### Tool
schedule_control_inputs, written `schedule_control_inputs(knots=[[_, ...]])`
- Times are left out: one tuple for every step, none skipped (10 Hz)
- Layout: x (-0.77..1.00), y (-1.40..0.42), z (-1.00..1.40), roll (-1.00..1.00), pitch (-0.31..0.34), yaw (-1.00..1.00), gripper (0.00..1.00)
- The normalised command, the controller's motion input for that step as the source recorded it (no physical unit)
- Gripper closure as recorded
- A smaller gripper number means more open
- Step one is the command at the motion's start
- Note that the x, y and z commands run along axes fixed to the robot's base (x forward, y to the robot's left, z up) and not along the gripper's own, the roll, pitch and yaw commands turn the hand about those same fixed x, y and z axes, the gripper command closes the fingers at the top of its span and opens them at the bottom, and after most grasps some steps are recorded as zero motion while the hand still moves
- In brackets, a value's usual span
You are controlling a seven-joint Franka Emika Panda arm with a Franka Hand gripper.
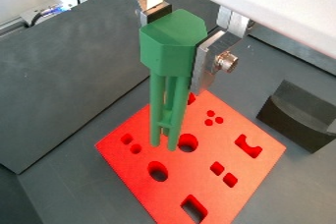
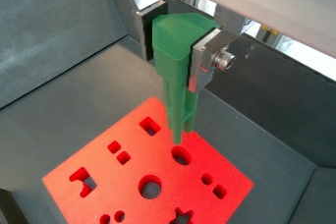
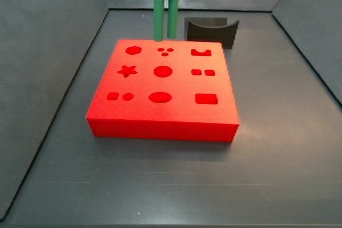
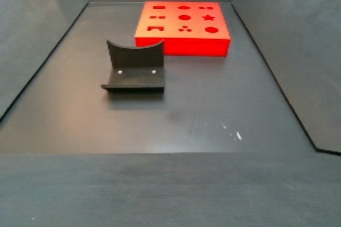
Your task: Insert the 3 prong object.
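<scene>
My gripper (image 1: 182, 41) is shut on the wide head of the green 3 prong object (image 1: 168, 90) and holds it upright, rods pointing down. It shows the same way in both wrist views (image 2: 178, 90). The rod tips hang above the red block (image 1: 178, 189), which has several shaped holes in its top. In a side view only the green rods (image 3: 166, 2) show, coming down from above at the far edge of the red block (image 3: 160, 127); the gripper is out of frame there. In a side view the red block (image 4: 186, 44) lies at the far end, with gripper and green piece out of view.
The dark grey curved fixture (image 3: 211, 32) stands on the floor beside the red block's far right corner; it also shows in a wrist view (image 1: 300, 115) and in a side view (image 4: 134, 67). Dark sloping walls ring the floor (image 3: 267, 172).
</scene>
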Motion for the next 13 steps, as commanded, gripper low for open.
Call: schedule_control_inputs(knots=[[0.06, 0.46, -0.1, 0.06, 0.0, 0.03, 1.0], [0.0, 0.79, -0.31, 0.1, 0.0, 0.2, 1.0], [0.01, 0.85, -0.3, 0.05, 0.001, 0.17, 1.0], [0.01, 0.85, -0.25, 0.05, 0.037, 0.19, 1.0], [0.0, 0.82, -0.21, 0.06, 0.05, 0.21, 1.0], [0.0, 0.78, -0.17, 0.15, 0.064, 0.17, 1.0], [0.0, 0.6, 0.0, 0.34, 0.079, 0.11, 1.0], [-0.05, 0.31, -0.04, 0.5, 0.083, 0.2, 1.0], [0.0, -0.04, -0.21, 0.5, 0.0, 0.35, 1.0], [0.0, -0.13, -0.19, 0.5, -0.04, 0.43, 1.0], [0.0, -0.03, -0.2, 0.5, -0.049, 0.48, 1.0], [0.11, 0.05, -0.34, 0.25, -0.139, 0.61, 1.0], [0.1, 0.12, -0.38, 0.16, -0.164, 0.64, 1.0]])
